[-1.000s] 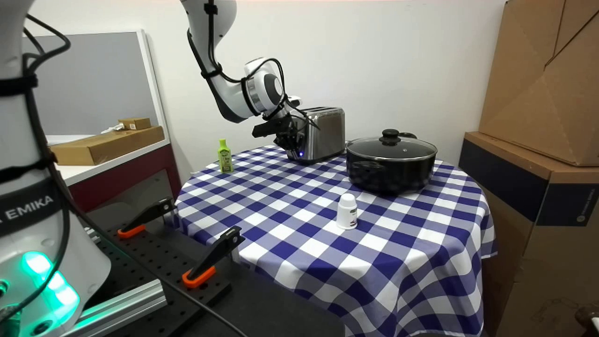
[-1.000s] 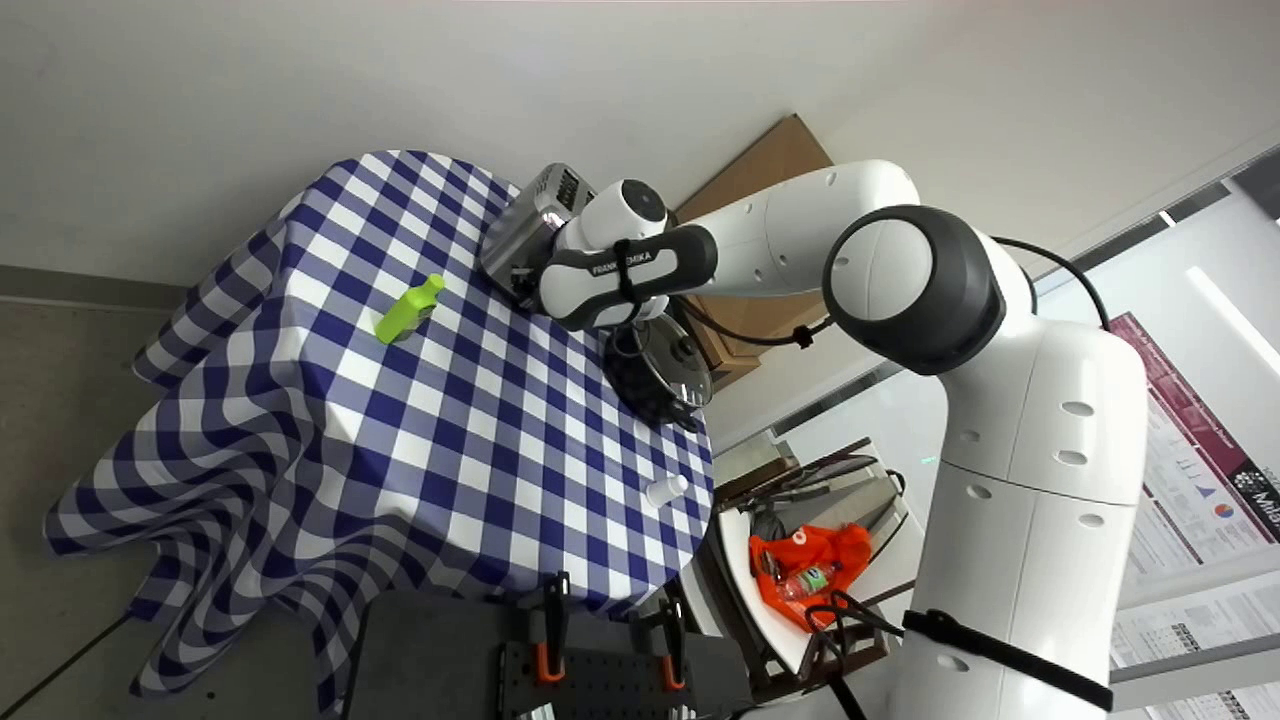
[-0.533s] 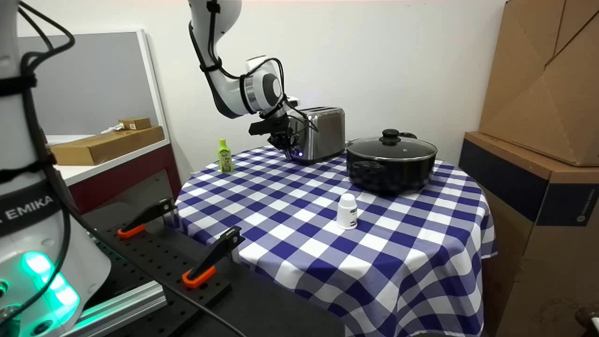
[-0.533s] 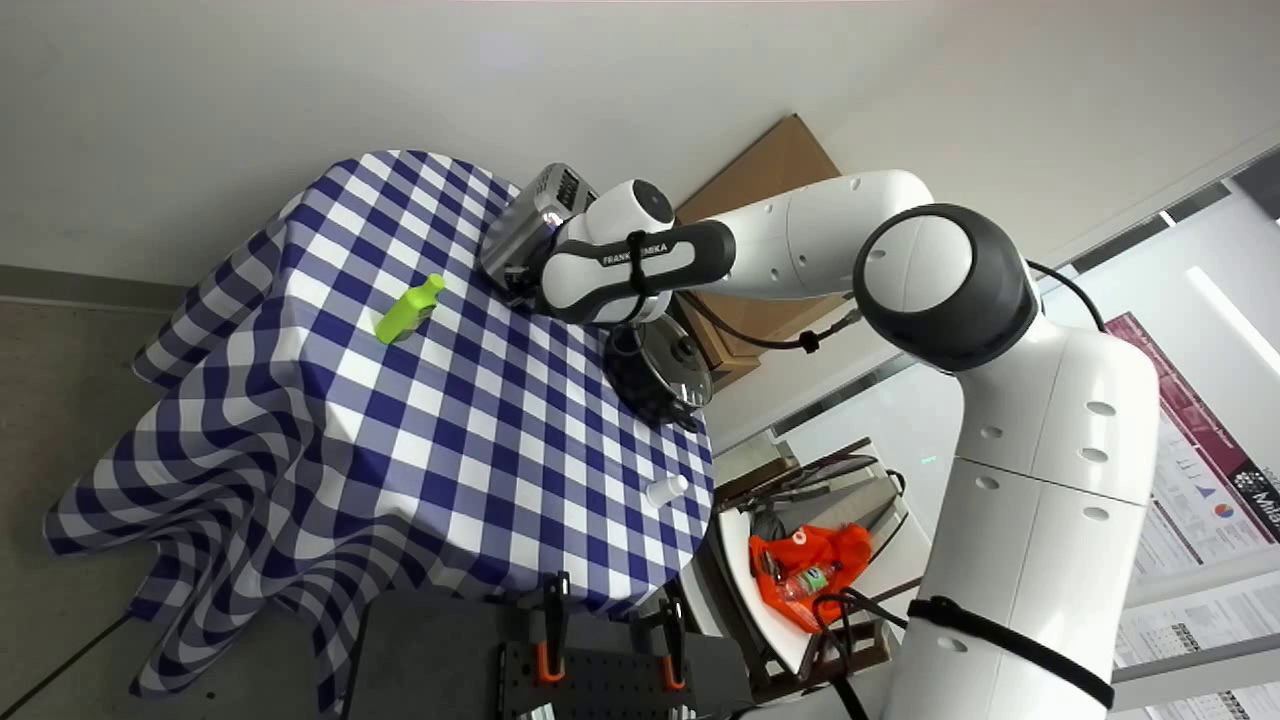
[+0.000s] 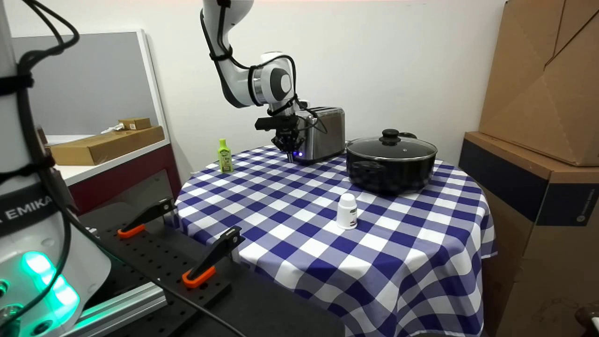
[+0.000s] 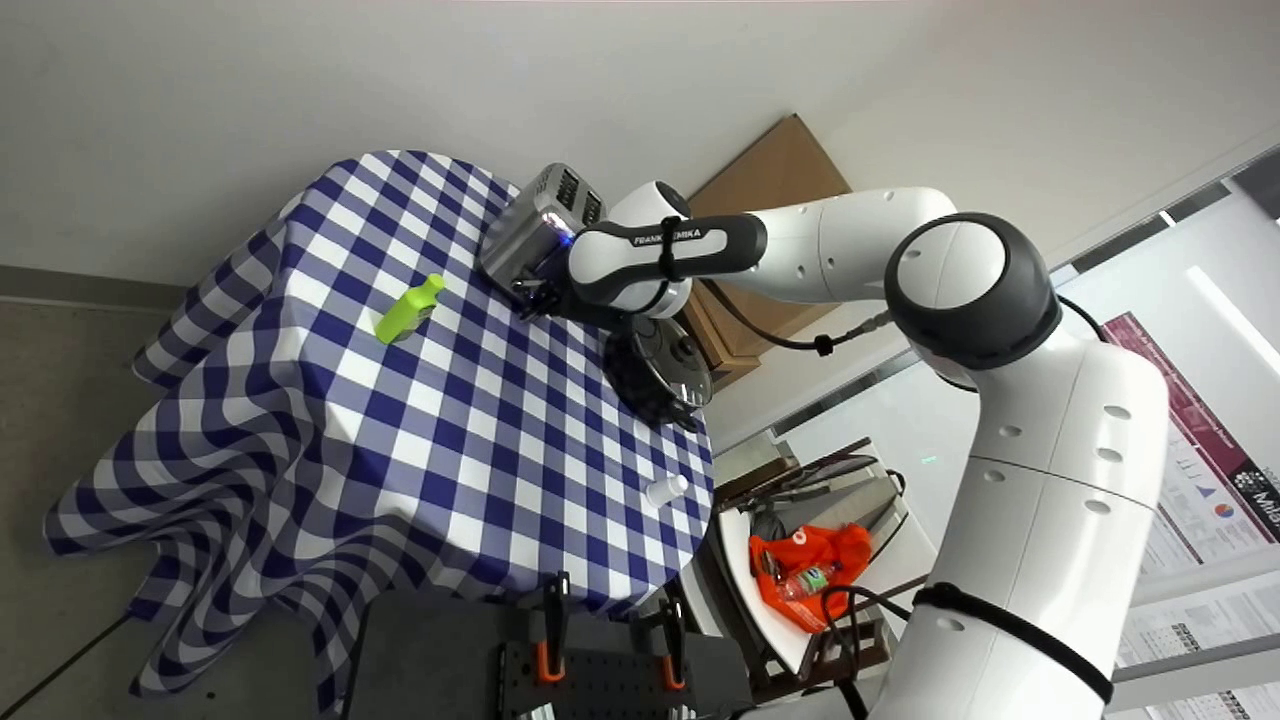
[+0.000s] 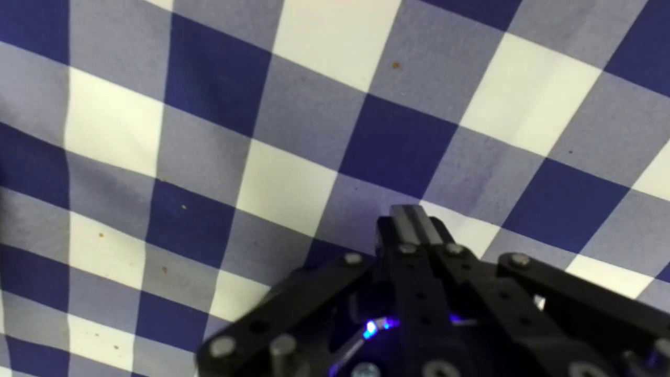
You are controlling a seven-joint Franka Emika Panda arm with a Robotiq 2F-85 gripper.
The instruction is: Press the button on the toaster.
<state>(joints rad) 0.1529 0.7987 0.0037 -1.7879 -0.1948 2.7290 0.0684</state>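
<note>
The shiny silver toaster stands at the back of the table in both exterior views (image 5: 330, 133) (image 6: 522, 228). Its narrow end is partly hidden behind my gripper and arm, and I cannot make out a button. The toaster is out of the wrist view. My gripper (image 5: 290, 157) points down at the toaster's end, with its tips low near the cloth. It is also beside the toaster in an exterior view (image 6: 535, 302). In the wrist view the fingertips (image 7: 412, 214) are together with nothing between them, above the checkered cloth. Whether the gripper touches the toaster, I cannot tell.
A black lidded pot (image 5: 390, 164) stands beside the toaster. A green bottle (image 5: 225, 157) is near the table's edge. A white bottle (image 5: 346, 213) stands nearer the front of the checkered table (image 5: 281, 224). Cardboard boxes (image 5: 543, 84) and a wall border the table.
The arm has shifted to the right in both exterior views and shows more of the toaster's top slots. The gripper has gone from tilted to more upright. The toaster has not moved.
</note>
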